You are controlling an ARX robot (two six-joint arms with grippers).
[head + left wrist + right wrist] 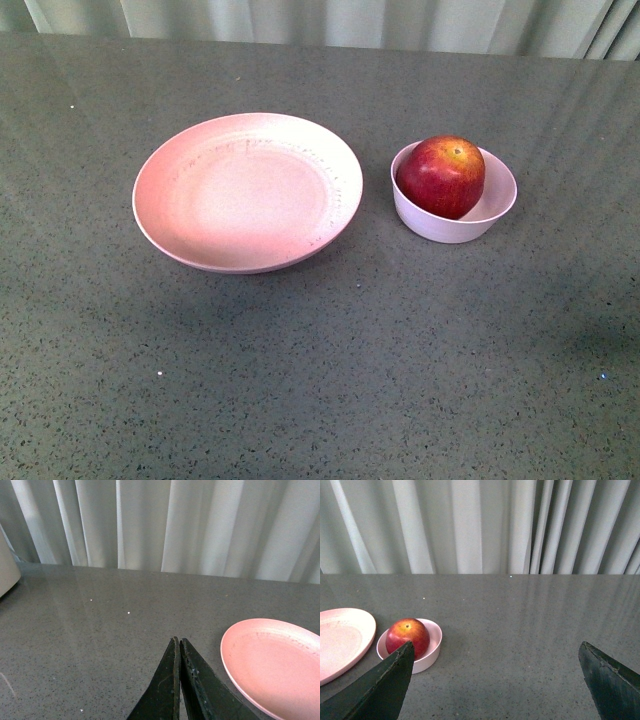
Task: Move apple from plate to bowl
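Backdrop: we recorded a speckled grey table (320, 380), pale pleated curtains (470, 525) behind; a cream object (7, 565), possibly furniture.

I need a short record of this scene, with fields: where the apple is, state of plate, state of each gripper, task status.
apple: apple sits inside the bowl, stem dimple up
plate: plate holds nothing, stands beside the bowl, not touching it
left gripper: left gripper shut, holds nothing
right gripper: right gripper open wide, holds nothing, away from the bowl
surface: grey table
task status: looks done
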